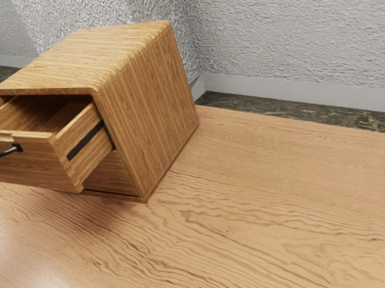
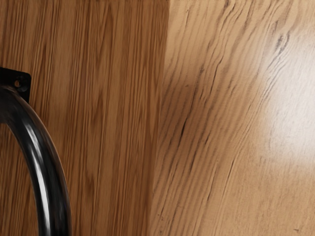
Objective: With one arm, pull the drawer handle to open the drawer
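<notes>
The surface (image 1: 272,218) is a broad wooden top with wavy, flowing grain and a glossy finish, and a pale sheen lies across its near part at the exterior view's left. One thing stands directly on it: a wooden cabinet (image 1: 146,101), at the far side toward the exterior view's left, set at an angle to the surface's far edge with its base flat on the wood. Its drawer (image 1: 39,139) juts out above the surface without touching it. In the wrist view the same grain (image 2: 236,147) runs beside the drawer's front, with a bright glare patch.
</notes>
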